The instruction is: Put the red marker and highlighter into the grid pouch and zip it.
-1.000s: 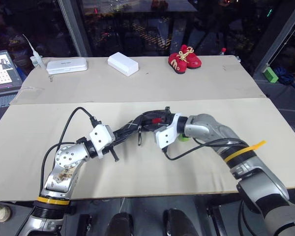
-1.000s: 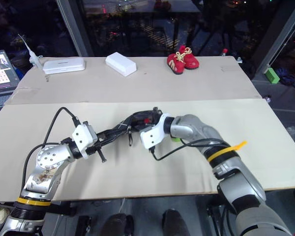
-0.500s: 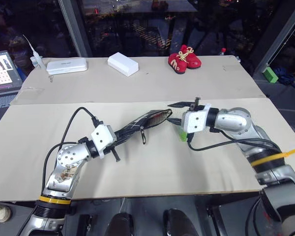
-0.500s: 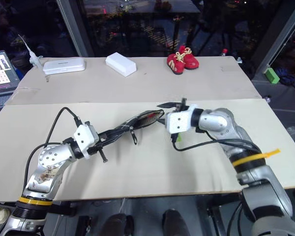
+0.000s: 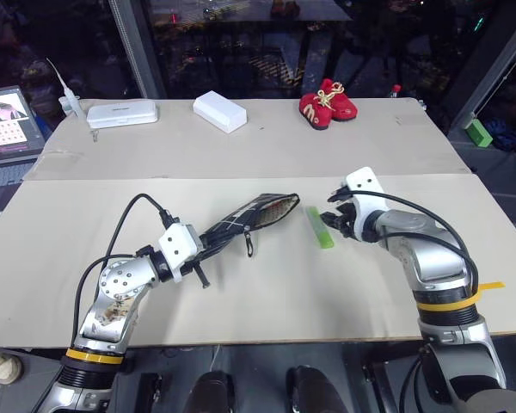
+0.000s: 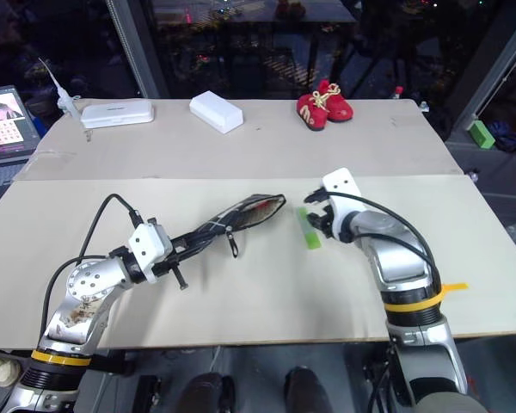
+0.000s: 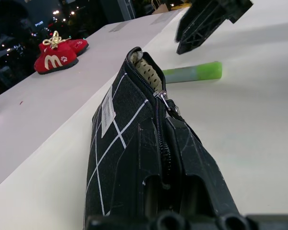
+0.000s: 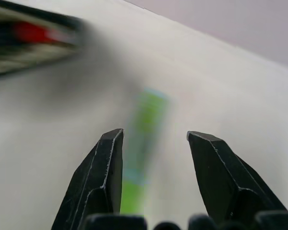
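The grid pouch [image 5: 258, 212] is lifted off the table at a slant, its mouth open toward the right, and my left gripper [image 5: 208, 243] is shut on its near end. A red marker [image 8: 32, 32] cap shows as a red blur inside the pouch mouth. Flat on the table just right of the pouch lies the light-green highlighter [image 5: 318, 227]. My right gripper [image 5: 334, 217] is open just above the highlighter's right side, pointing down at it. In the right wrist view the highlighter [image 8: 146, 120] shows between the two fingers [image 8: 103, 167], not touched.
Red baby shoes [image 5: 327, 100], a white box [image 5: 219, 111] and a longer white case [image 5: 122, 114] stand along the far board. A screen [image 5: 9, 120] is at the far left. A small green block [image 5: 475, 131] lies off the table at right.
My right gripper has drawn back from the pouch mouth, swung right and rolled over, and now hangs over the highlighter. The left gripper and pouch have stayed put.
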Robot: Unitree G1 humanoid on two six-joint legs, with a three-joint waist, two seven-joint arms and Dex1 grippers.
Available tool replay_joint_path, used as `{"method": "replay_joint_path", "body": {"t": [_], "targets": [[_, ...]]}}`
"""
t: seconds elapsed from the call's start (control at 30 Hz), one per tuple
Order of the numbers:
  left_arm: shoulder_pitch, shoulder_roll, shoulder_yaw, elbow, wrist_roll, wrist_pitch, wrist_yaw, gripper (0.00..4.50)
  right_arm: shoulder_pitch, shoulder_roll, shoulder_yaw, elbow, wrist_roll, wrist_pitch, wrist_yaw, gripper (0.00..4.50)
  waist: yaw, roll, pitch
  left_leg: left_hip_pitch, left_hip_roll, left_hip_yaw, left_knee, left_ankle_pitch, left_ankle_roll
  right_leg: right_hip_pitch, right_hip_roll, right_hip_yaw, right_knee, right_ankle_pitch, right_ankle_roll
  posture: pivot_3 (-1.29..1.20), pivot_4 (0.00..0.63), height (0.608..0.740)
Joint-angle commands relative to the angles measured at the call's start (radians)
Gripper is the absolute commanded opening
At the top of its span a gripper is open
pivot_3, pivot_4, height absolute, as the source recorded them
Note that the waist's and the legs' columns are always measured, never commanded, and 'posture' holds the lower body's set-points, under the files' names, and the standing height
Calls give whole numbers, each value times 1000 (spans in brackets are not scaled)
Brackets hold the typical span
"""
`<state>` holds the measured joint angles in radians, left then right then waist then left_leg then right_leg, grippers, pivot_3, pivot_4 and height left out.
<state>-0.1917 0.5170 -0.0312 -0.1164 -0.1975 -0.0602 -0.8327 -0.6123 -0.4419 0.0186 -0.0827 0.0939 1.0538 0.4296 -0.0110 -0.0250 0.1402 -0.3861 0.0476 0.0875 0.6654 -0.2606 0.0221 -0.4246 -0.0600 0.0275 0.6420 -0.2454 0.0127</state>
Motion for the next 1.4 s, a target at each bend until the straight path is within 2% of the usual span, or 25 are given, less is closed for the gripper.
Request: {"method": "replay_joint_path", "body": {"t": [0.03, 0.3, 0.67, 1.07, 1.23, 1.4], "targets": [[-8, -1, 10, -31, -10, -15, 11, 0, -17, 25, -40, 5, 9, 11, -43, 2401, -2, 0, 0, 0, 0, 0, 0, 0, 0, 0, 0, 0, 0, 0, 0, 0, 150, 740], [-16, -2, 11, -29, -11, -12, 17, 0, -32, 100, -32, 20, 21, 11, -86, 2401, -8, 0, 0, 0, 0, 0, 0, 0, 0, 0, 1, 1, 1, 0, 0, 0, 150, 740], [2, 3, 15, -45, -12, -8, 26, 0, 35, 118, 63, 83, -11, -38, -100, 2401, -6, 0, 0, 0, 0, -1, 0, 0, 0, 0, 1, 0, 0, 0, 1, 0, 150, 740], [-9, 7, 15, -43, -11, -2, 25, 0, 71, 116, 68, 143, -22, -106, -115, 2401, -7, -2, -3, 3, 1, -1, 0, 0, 0, 3, 1, 1, 0, 0, 1, 0, 150, 740], [-15, 9, 16, -41, -13, -2, 22, 0, 77, 117, 52, 139, -17, -117, -123, 1110, -7, -3, -3, 3, 1, -1, 0, 0, 0, 3, 1, 1, 0, 0, 1, 0, 150, 740], [-18, 11, 16, -40, -14, -3, 20, 0, 66, 98, 25, 137, -10, -130, -120, 1043, -4, -3, -3, 3, 1, -1, 0, 0, 0, 3, 0, 1, 0, 0, 1, 0, 150, 740]]}}
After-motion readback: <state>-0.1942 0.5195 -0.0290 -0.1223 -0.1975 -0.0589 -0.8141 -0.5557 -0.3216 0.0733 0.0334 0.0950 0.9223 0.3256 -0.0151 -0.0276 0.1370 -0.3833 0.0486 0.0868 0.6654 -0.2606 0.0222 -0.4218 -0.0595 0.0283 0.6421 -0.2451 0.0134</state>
